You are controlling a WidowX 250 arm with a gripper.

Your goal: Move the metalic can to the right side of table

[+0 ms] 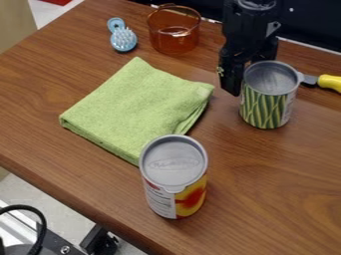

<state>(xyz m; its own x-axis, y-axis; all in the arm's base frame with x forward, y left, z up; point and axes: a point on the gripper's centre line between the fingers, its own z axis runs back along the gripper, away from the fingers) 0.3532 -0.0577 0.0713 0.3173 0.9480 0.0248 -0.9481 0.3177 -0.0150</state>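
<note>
Top edge crops my arm (251, 22) | striped can (265, 107) hides part of my gripper (232, 72) | right edge crops yellow handle (330, 83) | red item (59, 1), upper left, cropped, I can't identify
</note>
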